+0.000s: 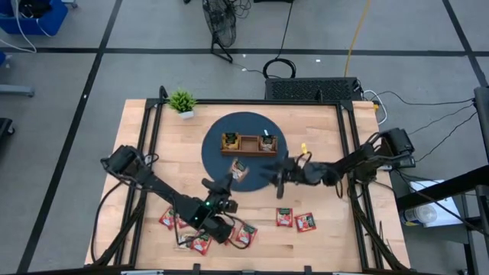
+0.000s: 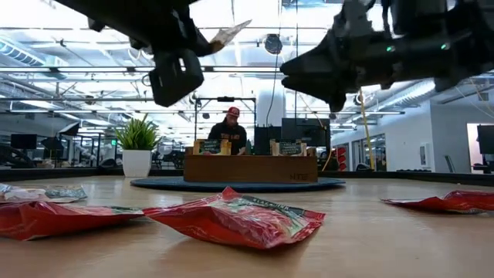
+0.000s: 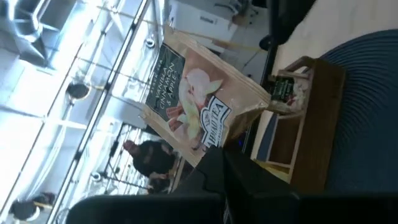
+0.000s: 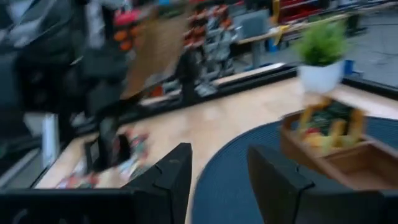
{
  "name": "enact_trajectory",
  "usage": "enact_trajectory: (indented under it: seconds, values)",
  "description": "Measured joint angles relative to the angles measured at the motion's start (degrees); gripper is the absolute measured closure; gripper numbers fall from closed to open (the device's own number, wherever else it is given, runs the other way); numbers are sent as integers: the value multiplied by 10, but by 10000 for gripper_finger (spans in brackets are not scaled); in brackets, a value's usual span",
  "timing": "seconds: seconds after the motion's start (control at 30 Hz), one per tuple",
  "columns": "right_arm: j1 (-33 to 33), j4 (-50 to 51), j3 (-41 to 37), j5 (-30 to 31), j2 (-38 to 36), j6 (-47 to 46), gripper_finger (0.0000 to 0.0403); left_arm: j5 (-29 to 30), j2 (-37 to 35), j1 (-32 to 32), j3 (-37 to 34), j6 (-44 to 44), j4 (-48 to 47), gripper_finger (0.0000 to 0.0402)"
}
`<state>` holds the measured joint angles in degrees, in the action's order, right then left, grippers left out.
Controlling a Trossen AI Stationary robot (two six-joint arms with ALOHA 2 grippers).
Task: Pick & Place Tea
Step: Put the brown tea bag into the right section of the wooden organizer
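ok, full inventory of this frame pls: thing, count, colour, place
held tea sachet: one, tan with printed label, gripped in the left hand, lifted over the mat's near edge
loose tea sachets: roughly six, red, scattered along the table's near side
wooden tray: one, brown, three compartments, on the mat; sachets already standing in both end compartments
mat: one, dark blue, round, centre-back of the table
potted plant: one, green in a white pot, back-left of the table
table: one, light wood
person: one, red cap, in the room behind the tray
left hand: shut on the sachet
right hand: open, empty, over the mat's right edge
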<state>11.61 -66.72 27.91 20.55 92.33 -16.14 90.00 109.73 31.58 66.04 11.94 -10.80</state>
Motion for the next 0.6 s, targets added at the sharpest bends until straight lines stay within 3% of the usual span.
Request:
enact_trajectory:
  seconds: [0.13,0.27,0.5,0.6]
  values:
    - [-50,-25,2,-58,0,-21,264,-28,0,-16,1,-6,-20,401]
    - [-103,-22,27,-161,0,-47,261,-29,-1,-22,-8,-11,-17,401]
    - [-181,45,89,-375,0,-129,233,-34,-1,-31,-35,-17,-15,401]
    - [-200,132,124,-428,0,-145,220,-41,-1,-32,-37,-20,-11,401]
